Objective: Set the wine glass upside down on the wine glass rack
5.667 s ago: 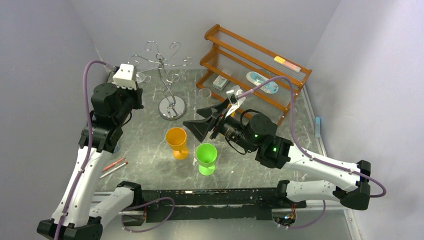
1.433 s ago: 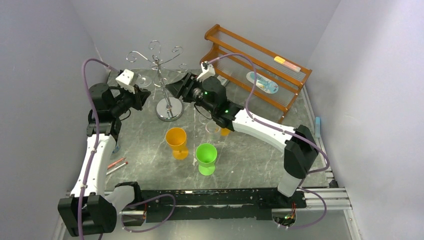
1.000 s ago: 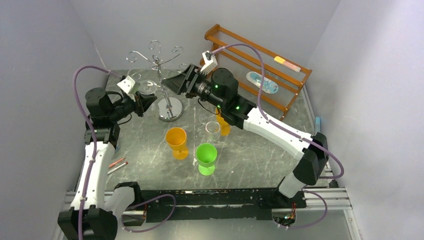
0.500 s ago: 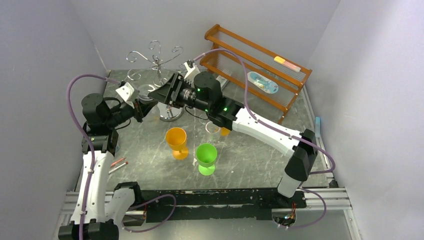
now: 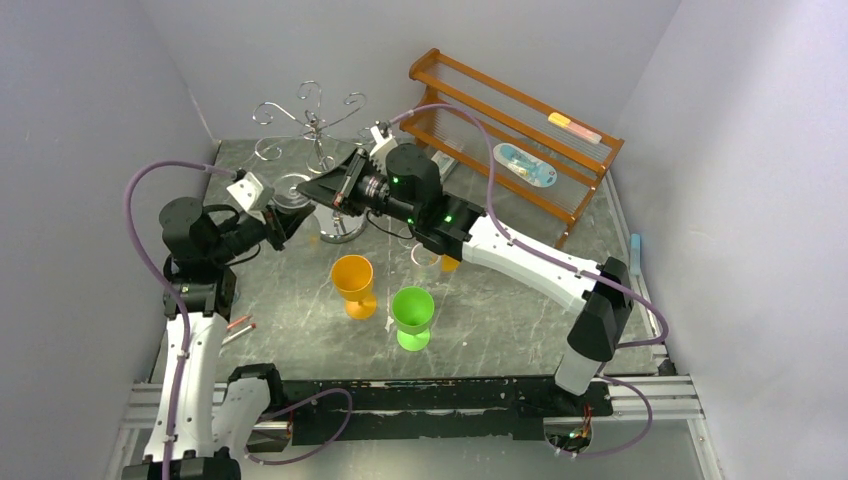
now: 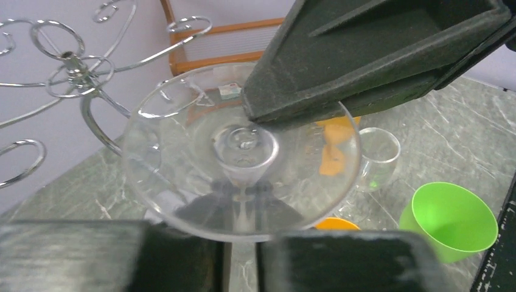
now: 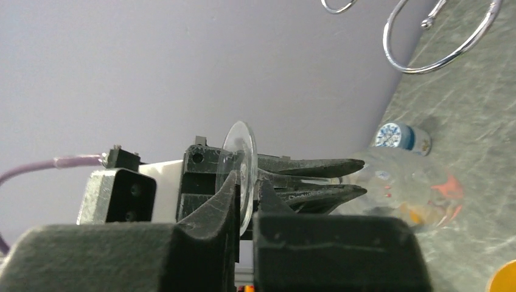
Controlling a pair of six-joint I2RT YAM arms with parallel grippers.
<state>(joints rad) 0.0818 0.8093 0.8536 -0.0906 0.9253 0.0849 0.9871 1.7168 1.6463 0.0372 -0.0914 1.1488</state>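
The grey marbled table [image 5: 300, 330] carries a brown wooden two-tier shelf [image 5: 520, 125] at its far right. At the far left stands the shiny silver wire wine glass rack [image 5: 318, 140], with a thin pole and curled arms. Both arms reach in just in front of the rack's round base. An orange plastic goblet [image 5: 352, 280] and a green one [image 5: 412, 312] stand upright nearer the bases, with a small clear tumbler [image 5: 425, 255] behind them.

The clear wine glass [image 6: 243, 152] hangs upside down in the air between the two grippers, apart from the rack. The left gripper [image 5: 282, 215] is opening around its stem, and the foot faces that wrist's camera. The fingers of the right gripper [image 7: 246, 194] stand close on either side of the foot's rim. They press on it.
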